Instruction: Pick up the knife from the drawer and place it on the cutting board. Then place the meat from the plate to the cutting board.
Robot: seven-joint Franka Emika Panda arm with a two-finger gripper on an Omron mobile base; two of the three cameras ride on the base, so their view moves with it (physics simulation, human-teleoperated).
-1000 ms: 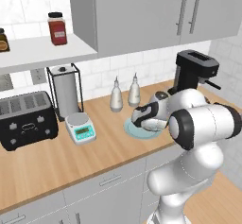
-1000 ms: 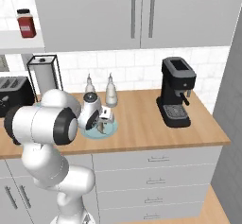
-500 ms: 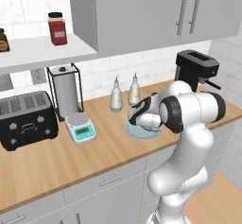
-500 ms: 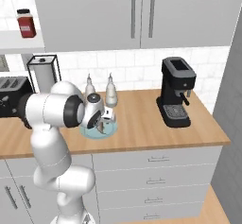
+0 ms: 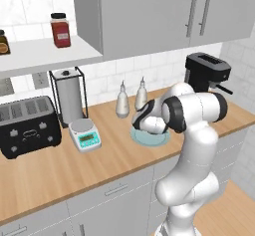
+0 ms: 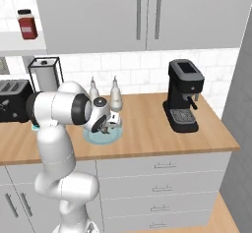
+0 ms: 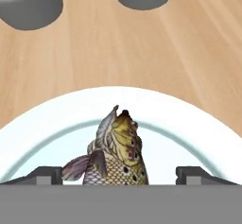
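The gripper (image 7: 120,175), jaws apart on either side of the meat (image 7: 115,152) on the plate (image 7: 52,116) at 6 o'clock in the hand view, has stayed low over it while the elbow has swung upward.

You have two bottles (image 5: 131,98) standing just beyond the plate (image 5: 149,137), blocking the far side. To its right the counter (image 6: 147,133) lies bare up to the coffee machine (image 6: 182,96); the scale (image 5: 85,134) sits to the left.
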